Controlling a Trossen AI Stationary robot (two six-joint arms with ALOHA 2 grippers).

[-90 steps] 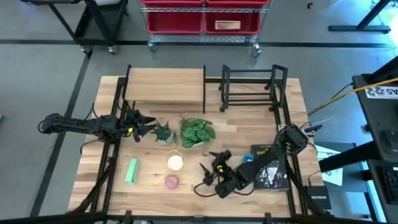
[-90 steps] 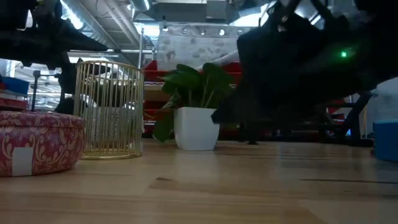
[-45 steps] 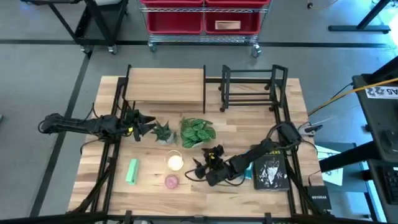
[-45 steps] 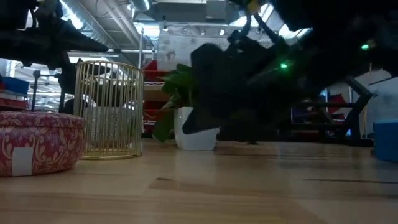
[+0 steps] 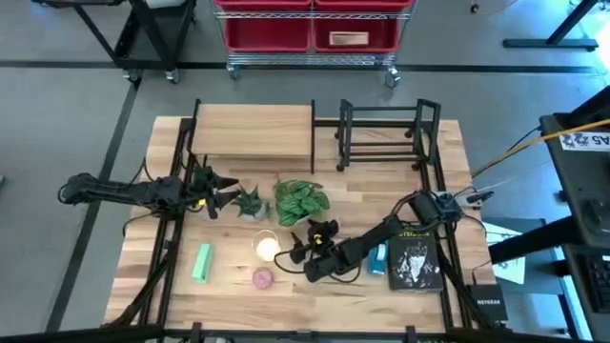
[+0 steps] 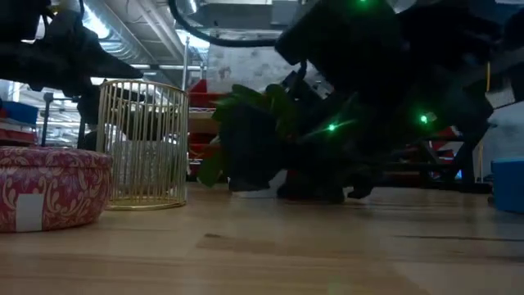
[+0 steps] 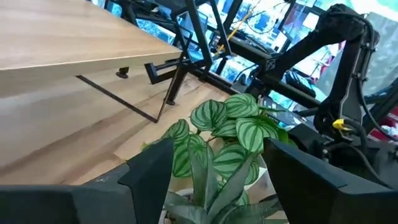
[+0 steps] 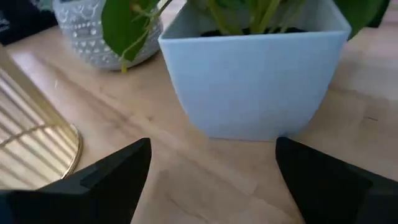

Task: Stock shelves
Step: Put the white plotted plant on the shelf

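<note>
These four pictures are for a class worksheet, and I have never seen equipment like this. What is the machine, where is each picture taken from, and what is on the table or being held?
It is a robot with two dark arms at a wooden table. One picture looks straight down, one looks level across the tabletop, and two come from cameras on the arms' wrists. At the back stand a wood-topped shelf and a black metal rack. In front lie a small succulent, a striped-leaf plant in a white pot, a gold wire basket, a pink tin, a green packet and a black book. The left end effector is open beside the succulent. The right end effector is open facing the white pot. Nothing is held.
</note>
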